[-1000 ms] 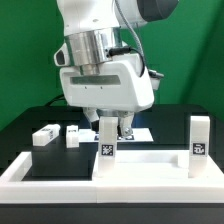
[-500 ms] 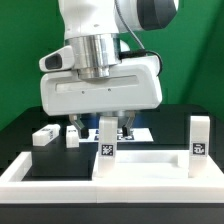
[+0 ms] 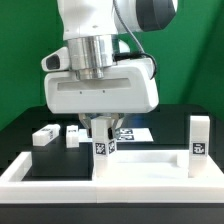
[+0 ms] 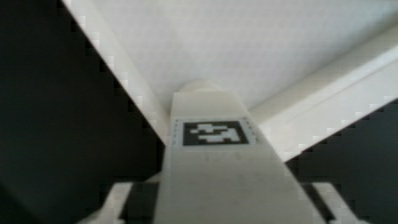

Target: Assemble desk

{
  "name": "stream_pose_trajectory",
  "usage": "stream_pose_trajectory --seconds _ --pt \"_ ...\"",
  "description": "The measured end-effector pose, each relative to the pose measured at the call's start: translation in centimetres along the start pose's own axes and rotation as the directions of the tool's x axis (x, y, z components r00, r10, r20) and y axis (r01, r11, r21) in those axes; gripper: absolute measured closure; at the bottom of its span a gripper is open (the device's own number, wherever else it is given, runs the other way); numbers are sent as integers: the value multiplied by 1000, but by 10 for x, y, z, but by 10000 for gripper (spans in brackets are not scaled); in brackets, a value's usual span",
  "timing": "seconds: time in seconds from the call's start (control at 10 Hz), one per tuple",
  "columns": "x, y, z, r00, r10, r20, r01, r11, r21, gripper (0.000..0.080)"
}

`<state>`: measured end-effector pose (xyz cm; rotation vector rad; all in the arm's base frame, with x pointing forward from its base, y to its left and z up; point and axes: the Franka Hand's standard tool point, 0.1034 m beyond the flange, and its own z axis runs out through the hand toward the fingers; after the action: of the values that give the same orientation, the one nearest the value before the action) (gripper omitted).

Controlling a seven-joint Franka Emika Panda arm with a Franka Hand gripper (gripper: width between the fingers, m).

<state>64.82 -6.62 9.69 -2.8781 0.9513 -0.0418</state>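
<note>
Tool point(image 3: 105, 129) straddles an upright leg block point(image 3: 105, 147) of the desk. Whether it clamps the block or stands slightly apart cannot be told.

The exterior view shows one flat slab point(image 3: 150, 160) and four legs in all: two lying legs point(image 3: 43, 136) and two standing legs point(image 3: 199, 135). More than two square tags point(image 3: 198, 147) can be counted, at least one on each standing leg. There is one raised rim point(image 3: 20, 168) and one marker board point(image 3: 138, 131). The wrist view shows only one leg point(image 4: 217, 175), with one tag point(image 4: 215, 133).
</note>
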Motion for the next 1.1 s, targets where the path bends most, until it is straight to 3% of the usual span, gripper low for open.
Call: stream_pose_trajectory --seconds 0.2,0.3,0.4,0.6,0.7,0.9,1.1 --pt "-1 -1 0 968 252 0 -252 968 -3 508" --pt "-1 -2 1 897 443 6 -443 897 -3 508" --pt "-2 -3 1 794 607 22 -607 795 3 508" --pt "0 -2 2 479 871 106 -877 479 34 508" --pt "-1 -1 2 464 879 108 -886 463 39 508" --pt "-1 -2 2 340 934 110 -940 339 27 508" --pt "-1 -2 2 272 956 107 -962 272 22 505"
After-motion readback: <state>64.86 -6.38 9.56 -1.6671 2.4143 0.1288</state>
